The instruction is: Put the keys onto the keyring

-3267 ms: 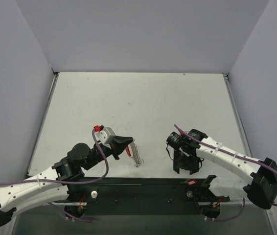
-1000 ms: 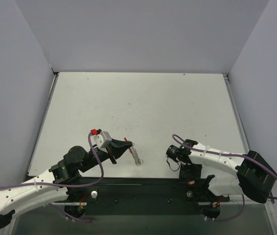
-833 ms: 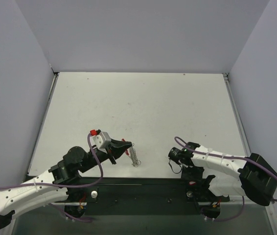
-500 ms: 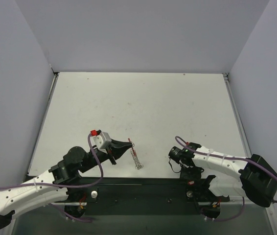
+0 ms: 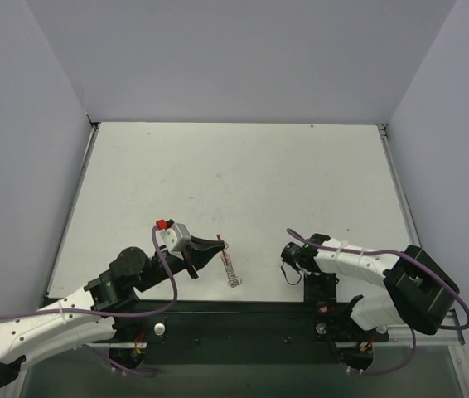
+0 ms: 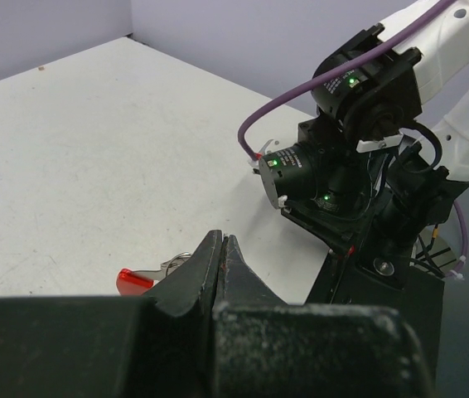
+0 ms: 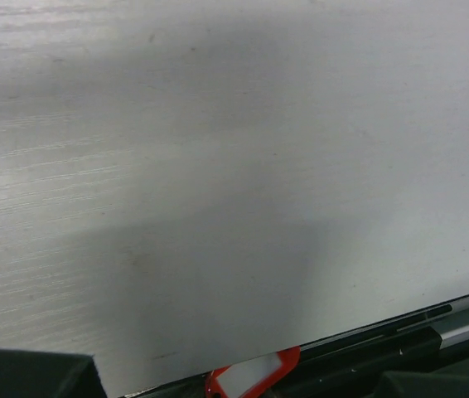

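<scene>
Top external view shows the left gripper (image 5: pixel 216 245) high over the near part of the table (image 5: pixel 243 174), with the keyring (image 5: pixel 223 243) showing as a small red piece right at its fingertips. The keys (image 5: pixel 231 269) run from that point toward the near edge as a thin silver string; whether they dangle or lie on the surface cannot be told. Left wrist view shows the left jaws clenched flat together, with the red end of the keyring and a silver loop just beside and below the left finger. The grip is judged to be a pinch on the keyring, though the contact point itself is hidden. The right arm (image 5: pixel 346 257) is folded close to its base, and the right gripper (image 5: pixel 311 288) points down near the black rail (image 5: pixel 243 319), well apart from the keys. Its jaws are part open. Right wrist view holds only table surface and a red-and-white label (image 7: pixel 251 375) at the near edge, with neither task item in frame. Step in hand, as judged: the keyring is being presented while the right arm has no share in the work yet. The next move calls for bringing the right gripper across to the keys and aligning it with one key before closing.
</scene>
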`<state>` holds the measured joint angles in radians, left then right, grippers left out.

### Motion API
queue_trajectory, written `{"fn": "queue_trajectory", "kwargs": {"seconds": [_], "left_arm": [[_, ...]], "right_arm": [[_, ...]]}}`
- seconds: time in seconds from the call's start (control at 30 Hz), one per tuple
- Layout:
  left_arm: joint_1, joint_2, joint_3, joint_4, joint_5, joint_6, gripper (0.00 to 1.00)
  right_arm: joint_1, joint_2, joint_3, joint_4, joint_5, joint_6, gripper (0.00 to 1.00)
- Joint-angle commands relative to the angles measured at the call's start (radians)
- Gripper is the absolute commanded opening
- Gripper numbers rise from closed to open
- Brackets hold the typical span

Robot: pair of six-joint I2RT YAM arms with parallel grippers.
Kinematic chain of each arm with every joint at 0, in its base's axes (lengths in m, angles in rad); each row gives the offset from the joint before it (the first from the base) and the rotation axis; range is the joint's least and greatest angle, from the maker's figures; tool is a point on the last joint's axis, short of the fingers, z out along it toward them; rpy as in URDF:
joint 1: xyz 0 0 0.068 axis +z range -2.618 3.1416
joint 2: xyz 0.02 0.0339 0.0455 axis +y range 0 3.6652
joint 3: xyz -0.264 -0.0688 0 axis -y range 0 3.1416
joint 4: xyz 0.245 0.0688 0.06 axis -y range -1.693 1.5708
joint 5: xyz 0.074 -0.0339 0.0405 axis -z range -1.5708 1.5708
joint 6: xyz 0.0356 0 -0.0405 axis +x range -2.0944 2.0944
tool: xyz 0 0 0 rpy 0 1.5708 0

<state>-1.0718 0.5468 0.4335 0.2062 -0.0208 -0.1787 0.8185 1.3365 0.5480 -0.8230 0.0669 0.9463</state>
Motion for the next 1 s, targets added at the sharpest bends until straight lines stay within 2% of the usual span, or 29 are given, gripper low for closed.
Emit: {"fn": "queue_trajectory", "kwargs": {"seconds": [0.0,0.33,0.43,0.6,0.63,0.77,0.8,0.83,0.97], "left_arm": [[0.004,0.001,0.031,0.065,0.012,0.007,0.00],[0.006,0.015,0.050,0.061,0.005,0.013,0.00],[0.006,0.018,0.056,0.059,0.002,0.016,0.00],[0.006,0.018,0.070,0.055,0.004,0.022,0.00],[0.006,0.018,0.071,0.052,0.004,0.022,0.00],[0.007,0.013,0.079,0.041,0.005,0.027,0.00],[0.006,0.012,0.080,0.039,0.004,0.025,0.00],[0.007,0.015,0.082,0.038,0.002,0.027,0.00],[0.007,0.021,0.085,0.030,0.005,0.028,0.00]], "right_arm": [[-0.002,0.046,0.047,-0.053,-0.025,-0.105,0.34],[0.022,0.061,0.049,-0.028,-0.107,-0.119,0.30],[0.042,0.047,0.035,-0.024,-0.114,-0.077,0.28],[0.109,0.012,0.018,-0.044,-0.072,0.087,0.27],[0.116,0.003,0.017,-0.048,-0.041,0.112,0.22],[0.177,-0.045,0.001,-0.064,0.020,0.209,0.13],[0.182,-0.069,-0.006,-0.062,0.027,0.216,0.09],[0.183,-0.080,-0.011,-0.059,0.034,0.218,0.00],[0.197,-0.166,0.062,-0.021,0.094,0.163,0.00]]}}
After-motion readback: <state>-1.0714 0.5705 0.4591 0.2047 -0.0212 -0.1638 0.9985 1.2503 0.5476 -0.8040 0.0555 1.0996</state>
